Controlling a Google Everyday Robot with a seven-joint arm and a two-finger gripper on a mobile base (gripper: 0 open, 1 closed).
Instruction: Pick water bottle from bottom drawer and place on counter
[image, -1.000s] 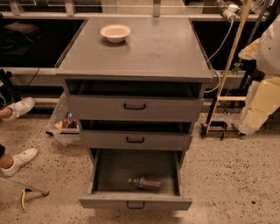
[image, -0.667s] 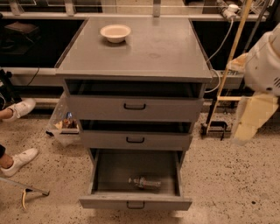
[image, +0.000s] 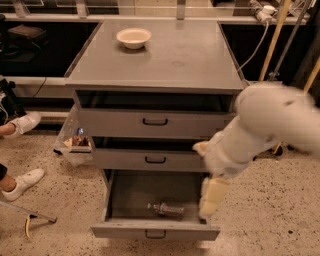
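Note:
The water bottle (image: 166, 209) lies on its side near the front of the open bottom drawer (image: 155, 231). The grey counter (image: 165, 57) tops the cabinet. My white arm reaches in from the right, and the gripper (image: 209, 202) hangs at the drawer's right side, a little right of the bottle and apart from it.
A cream bowl (image: 133, 37) sits at the back left of the counter. The two upper drawers (image: 155, 121) are pulled partly out. A person's white shoes (image: 22, 182) and a clear bin (image: 74, 143) are at the left. Poles and cables stand at the right.
My arm has swung in from the far right and down, so the gripper now hangs over the right side of the bottom drawer. The bottle has not moved.

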